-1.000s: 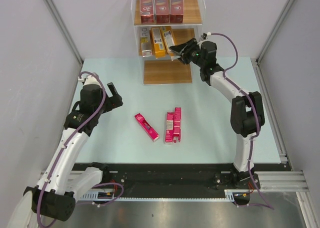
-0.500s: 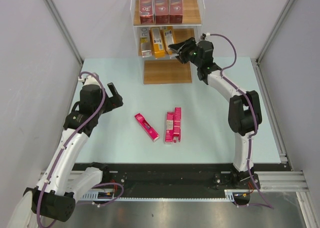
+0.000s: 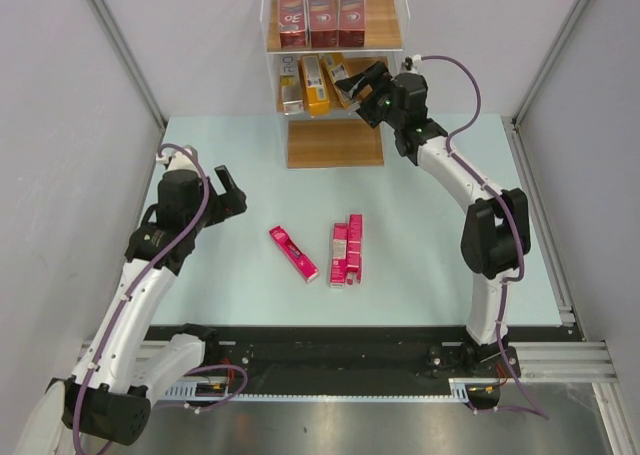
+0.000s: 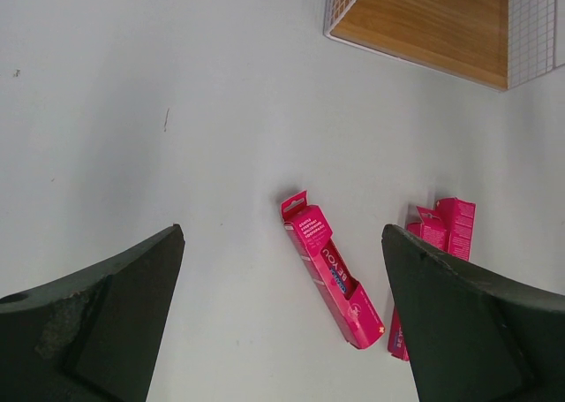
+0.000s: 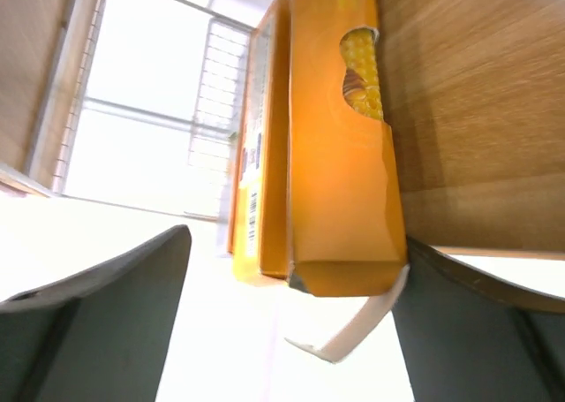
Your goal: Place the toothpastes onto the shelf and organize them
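Straddling the near end of an orange carton (image 5: 340, 155) with my right end effector (image 3: 358, 83): jaws spread wide, nothing clamped. Wrist view: the finger on the left (image 5: 97, 322) stands clear of the cartons with a gap. The finger on the right (image 5: 477, 331) is just beside the carton's lower corner, can't tell if touching. Carton lies flat on the middle board (image 5: 468, 93) of the shelf (image 3: 385, 25), white end flap (image 5: 349, 331) hanging open toward me. Second orange carton (image 5: 260, 155) lies against its side, same direction. Top view: both orange ones sit on the middle tier near its centre, my arm reaching in from the right. Top tier holds three dark red cartons (image 3: 322, 12) side by side, "3D" on the faces. Bottom board (image 3: 335, 143) rests on the desk (image 3: 450, 245).

Left end effector (image 3: 230, 187) hovers over the left part of the desk, jaws fully apart, holding nothing. Below it in the wrist view: one pink carton (image 4: 333, 281) lying flat on a diagonal. A group of pink cartons (image 4: 441, 230) lies side by side near it, not touching, partly hidden behind my finger. Both lots are well apart from the shelf.
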`<state>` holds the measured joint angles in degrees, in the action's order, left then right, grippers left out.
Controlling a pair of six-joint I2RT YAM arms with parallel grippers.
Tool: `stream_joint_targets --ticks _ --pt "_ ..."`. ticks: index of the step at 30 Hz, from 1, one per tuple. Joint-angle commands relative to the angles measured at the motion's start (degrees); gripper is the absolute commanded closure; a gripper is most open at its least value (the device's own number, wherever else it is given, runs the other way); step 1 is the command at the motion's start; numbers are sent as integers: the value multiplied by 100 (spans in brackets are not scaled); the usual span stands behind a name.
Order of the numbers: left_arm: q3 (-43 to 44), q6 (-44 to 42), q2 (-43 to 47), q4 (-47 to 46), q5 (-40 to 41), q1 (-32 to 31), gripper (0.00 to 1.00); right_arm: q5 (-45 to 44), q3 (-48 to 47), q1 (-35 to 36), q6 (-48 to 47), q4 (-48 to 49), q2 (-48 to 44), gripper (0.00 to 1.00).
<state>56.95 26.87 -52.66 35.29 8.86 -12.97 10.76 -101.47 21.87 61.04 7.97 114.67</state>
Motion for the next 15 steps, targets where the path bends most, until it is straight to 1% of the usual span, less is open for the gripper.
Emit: stream_joint_targets --ticks 1,2,4,6,10,15 --pt "-26 -77 125 -66 -165 -30 0 -776 -154 353 -1627 -1674 -287 4" --pt "-52 -60 134 -75 -174 -30 0 -899 -171 397 -1743 -1893 -357 1" --pt "-61 -51 134 -84 -201 -30 0 -1242 -171 441 -1945 -2009 -419 0" --pt "-79 -42 142 -83 -209 -30 0 -1357 -171 511 -2139 -2115 -481 0" --pt "-105 -16 142 -92 -236 -30 0 -1270 -57 520 -2148 -2089 -569 0" --pt "-131 -15 195 -92 -236 -30 0 -1138 521 529 -2061 -1711 -1007 0"
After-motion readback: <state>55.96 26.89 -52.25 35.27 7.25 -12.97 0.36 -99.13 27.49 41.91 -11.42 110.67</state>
